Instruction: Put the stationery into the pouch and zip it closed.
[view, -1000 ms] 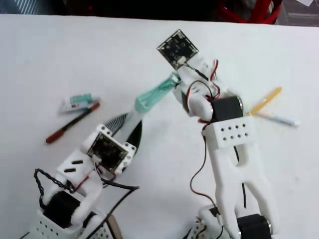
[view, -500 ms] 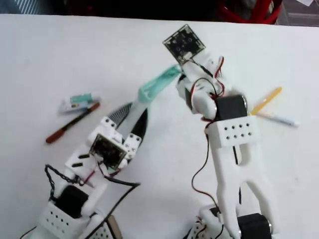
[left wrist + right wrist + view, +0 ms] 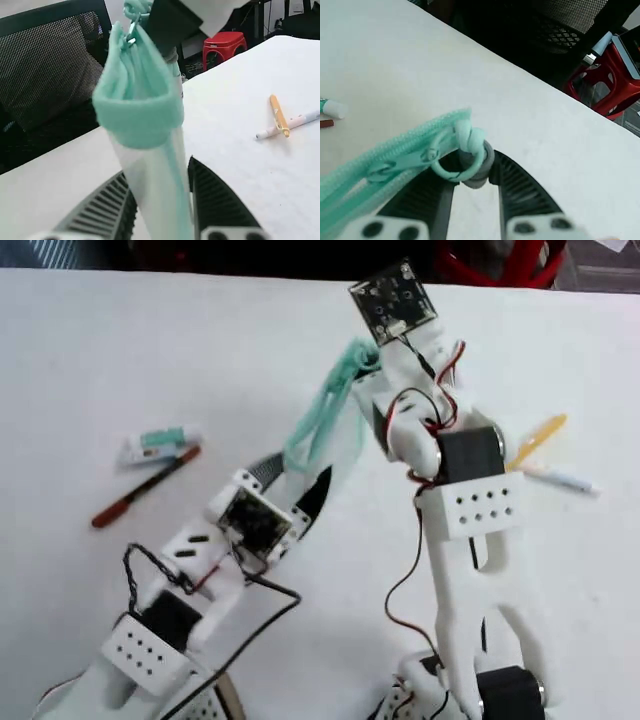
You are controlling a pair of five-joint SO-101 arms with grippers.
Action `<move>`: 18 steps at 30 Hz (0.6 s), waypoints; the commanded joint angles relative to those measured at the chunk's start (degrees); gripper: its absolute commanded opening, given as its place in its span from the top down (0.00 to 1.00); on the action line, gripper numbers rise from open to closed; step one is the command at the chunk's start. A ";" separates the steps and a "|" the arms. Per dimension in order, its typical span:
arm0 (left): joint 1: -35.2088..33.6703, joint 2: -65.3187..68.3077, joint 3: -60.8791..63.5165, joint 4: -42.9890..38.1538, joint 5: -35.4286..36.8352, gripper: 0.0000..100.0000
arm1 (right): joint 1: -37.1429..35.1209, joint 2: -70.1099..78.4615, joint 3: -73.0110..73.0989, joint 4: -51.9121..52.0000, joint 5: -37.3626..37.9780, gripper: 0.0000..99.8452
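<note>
Two grippers share one pouch (image 3: 320, 425). The left gripper (image 3: 292, 480) is clamped on the pouch's near end, its ribbed fingers (image 3: 112, 210) pressed to either side of the mint fabric. From there the pouch runs up and away, off the table (image 3: 150, 340), to the right gripper (image 3: 366, 375). The right gripper is closed on the zip pull at the far end, where a mint ring (image 3: 451, 169) hangs (a grey knot sits right between its jaws). Whether the zip is open along its length I cannot tell.

Out beyond the right gripper's arm, well apart from the pouch, a yellow pen (image 3: 535, 440) lies across a white pen (image 3: 560, 480) on the table. On the other side of the left gripper, also well apart from it, a red pen (image 3: 145, 488) lies with a small tube (image 3: 155, 443) just beside its tip.
</note>
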 commanded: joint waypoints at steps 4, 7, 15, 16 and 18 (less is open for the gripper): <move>-2.51 3.30 -2.90 -0.35 4.40 0.86 | -1.45 -1.98 -0.53 -0.13 -0.53 0.98; -4.00 1.10 -2.90 0.09 6.24 0.86 | -1.45 -1.63 -0.44 -0.13 -0.53 0.98; -4.62 -4.35 -2.29 4.22 6.51 0.98 | -1.45 -1.98 3.69 -0.40 -0.97 0.98; -4.62 -4.62 -1.76 4.04 6.51 0.97 | -1.45 -2.07 4.04 -0.31 -1.05 0.96; -4.53 -4.62 -1.23 4.04 6.51 0.95 | -1.45 -2.15 4.04 0.40 -1.05 0.90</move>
